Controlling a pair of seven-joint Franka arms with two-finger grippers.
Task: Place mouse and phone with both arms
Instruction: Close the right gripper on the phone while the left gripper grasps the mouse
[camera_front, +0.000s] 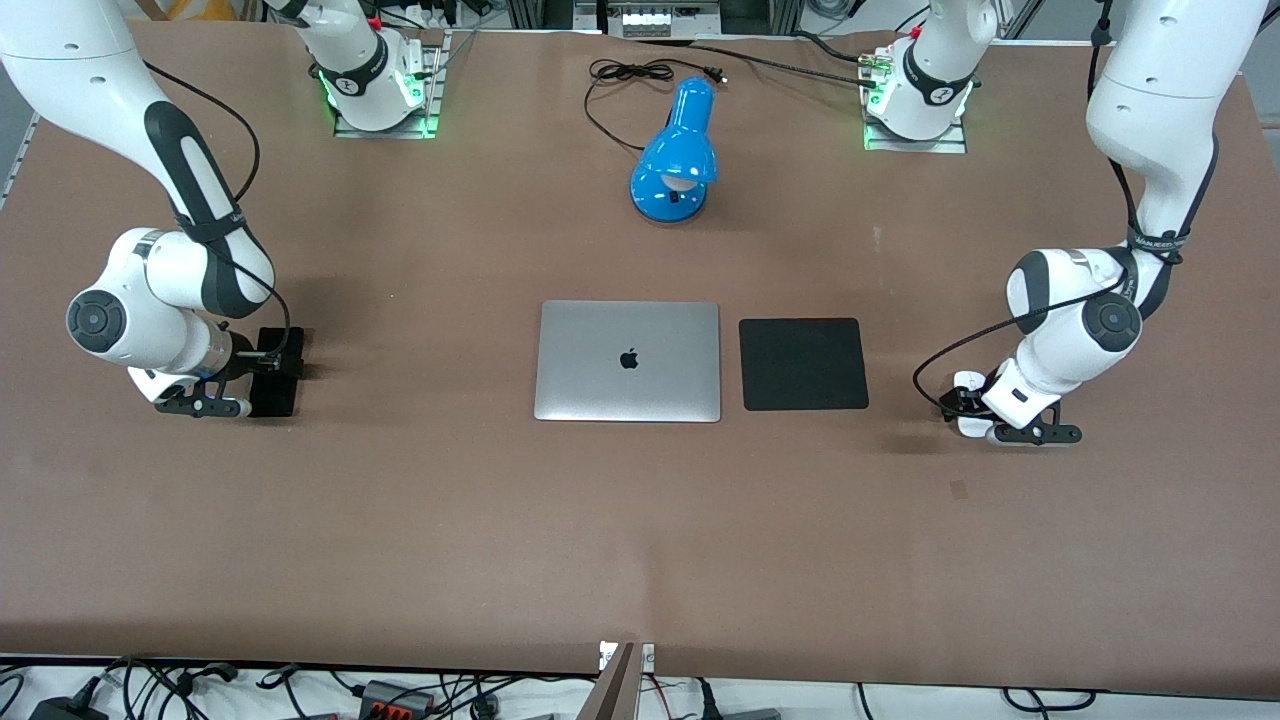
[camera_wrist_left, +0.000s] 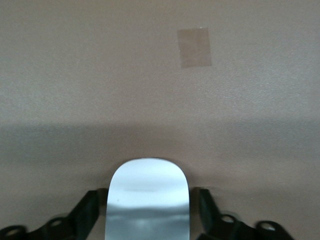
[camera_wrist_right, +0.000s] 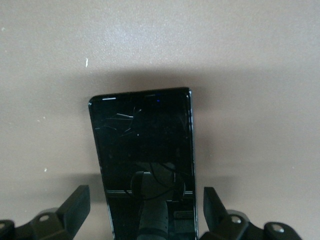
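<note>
Both arms are reaching down to the brown table (camera_front: 400, 520) at once, one at each end. The left gripper (camera_front: 968, 418) is sitting low over the mouse (camera_front: 966, 384), which is lying on the table toward the left arm's end, well apart from the black mouse pad (camera_front: 803, 364). In the left wrist view the white mouse (camera_wrist_left: 148, 200) is lying between the two black fingers (camera_wrist_left: 86, 212), with a thin gap showing on either side, so the fingers are straddling it and I cannot tell whether they are gripping it. A small patch of tape (camera_wrist_left: 194, 47) is showing on the table surface near the mouse. The right gripper (camera_front: 272, 372) is hanging low over the phone (camera_front: 274, 396), which is lying flat on the table toward the right arm's end, well apart from the closed silver laptop (camera_front: 628, 361). In the right wrist view the phone (camera_wrist_right: 142, 150), its dark glass scratched, is lying between the fingers (camera_wrist_right: 75, 207), which are spread wide with clear table showing on both sides, so that hand is released and holding nothing. The laptop and mouse pad are lying side by side in the middle of the table, and a blue desk lamp (camera_front: 676, 155) is standing farther from the front camera than the laptop, with its black cord (camera_front: 630, 75) coiling toward the bases.
</note>
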